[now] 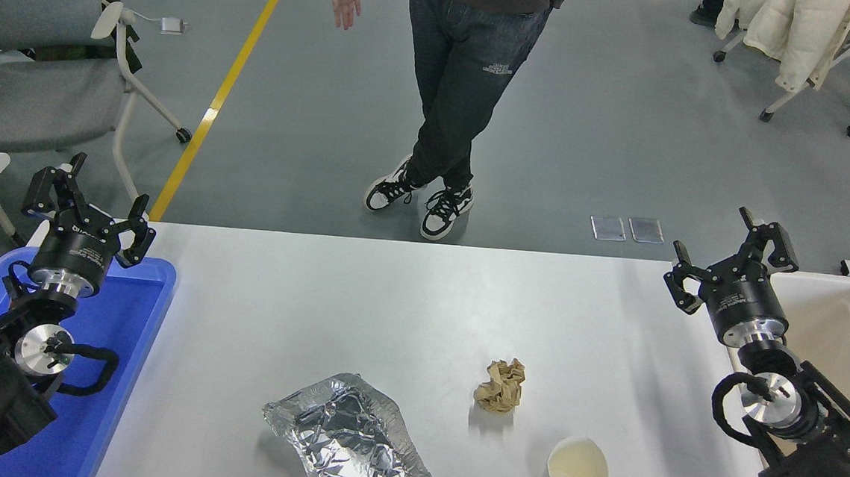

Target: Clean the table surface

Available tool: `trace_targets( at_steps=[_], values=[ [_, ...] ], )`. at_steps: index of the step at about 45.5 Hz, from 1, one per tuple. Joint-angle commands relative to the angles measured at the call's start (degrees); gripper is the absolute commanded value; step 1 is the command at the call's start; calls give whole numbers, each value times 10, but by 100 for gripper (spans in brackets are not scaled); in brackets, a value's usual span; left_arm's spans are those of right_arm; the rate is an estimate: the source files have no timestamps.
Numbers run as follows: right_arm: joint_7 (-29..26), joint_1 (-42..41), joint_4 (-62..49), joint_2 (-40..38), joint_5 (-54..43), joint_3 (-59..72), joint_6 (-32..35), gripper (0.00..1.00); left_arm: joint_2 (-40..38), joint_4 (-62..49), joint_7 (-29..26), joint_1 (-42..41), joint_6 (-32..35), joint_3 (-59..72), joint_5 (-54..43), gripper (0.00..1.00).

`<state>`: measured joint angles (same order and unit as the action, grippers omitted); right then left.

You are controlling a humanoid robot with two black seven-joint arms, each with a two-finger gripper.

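Flanking the table surface (405, 304), left pincer (90, 196) and right pincer (732, 252), both spread wide, empty.

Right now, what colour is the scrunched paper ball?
Brown, the paper ball, clearest in the head view.

Far half of the table surface (361, 294) is bare, free passage across. Near edge blocked by three items: crumpled foil tray (348, 440), brown paper wad (501, 385), paper cup (576, 471) standing upright. Gaps between them are passable. Blue tray (130, 337) bounds left, beige tub (849, 328) right.
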<state>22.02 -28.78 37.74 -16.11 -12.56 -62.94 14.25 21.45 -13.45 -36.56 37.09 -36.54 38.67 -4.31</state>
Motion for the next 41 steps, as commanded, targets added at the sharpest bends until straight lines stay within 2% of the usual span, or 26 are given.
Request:
trace_targets(
  at_steps=[1,8,21,29,41],
  values=[
    [0,13,16,-7,-2,6,0,99,0,0,0,0,0,0,0,100],
    [-9,14,36,-19,-6,18,2,99,0,0,0,0,-1,0,0,100],
    [-76,9,73,-57,-1,39,-5,99,0,-1,0,1,-2,0,0,100],
    [-145,18,159,-113,1,47,-5,99,0,0,0,0,-2,0,0,100],
    [-156,11,285,-218,-4,144,-5,99,0,0,0,0,-2,0,0,100]
  ],
)
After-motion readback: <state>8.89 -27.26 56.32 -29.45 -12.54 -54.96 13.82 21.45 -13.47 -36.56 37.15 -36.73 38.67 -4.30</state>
